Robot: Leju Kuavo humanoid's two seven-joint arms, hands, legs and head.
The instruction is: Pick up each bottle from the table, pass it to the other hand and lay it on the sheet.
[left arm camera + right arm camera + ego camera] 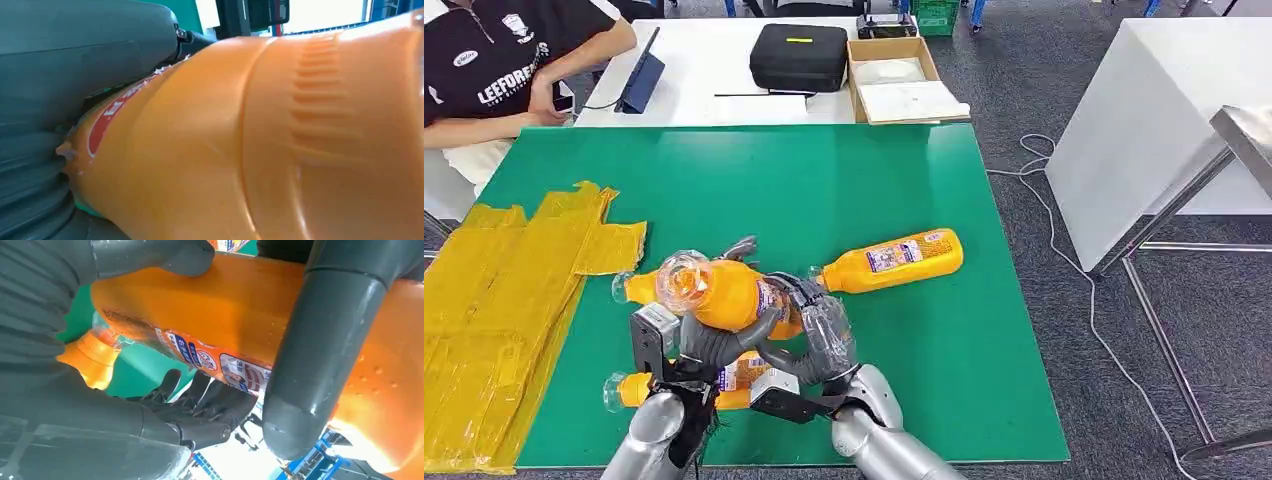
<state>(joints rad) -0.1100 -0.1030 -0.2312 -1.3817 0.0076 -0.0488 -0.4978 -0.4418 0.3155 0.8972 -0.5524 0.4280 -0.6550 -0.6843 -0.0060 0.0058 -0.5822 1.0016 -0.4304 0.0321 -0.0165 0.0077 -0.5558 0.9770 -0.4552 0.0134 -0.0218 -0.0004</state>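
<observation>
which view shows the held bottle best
The head view: it shows the held bottle nearly whole above the green table, gripped by the left hand and right hand. The left wrist view gives only a close orange side; the right wrist view adds label and fingers.

I see four orange bottles and a yellow sheet [494,300]. The held bottle [724,295] is raised over the green worktop [824,190], clear neck towards me, both hands wrapped round its labelled body. A second bottle [894,260] lies on its side just beyond, to the right. A third [629,388] lies under my left arm, cap pointing at the sheet on the left.
</observation>
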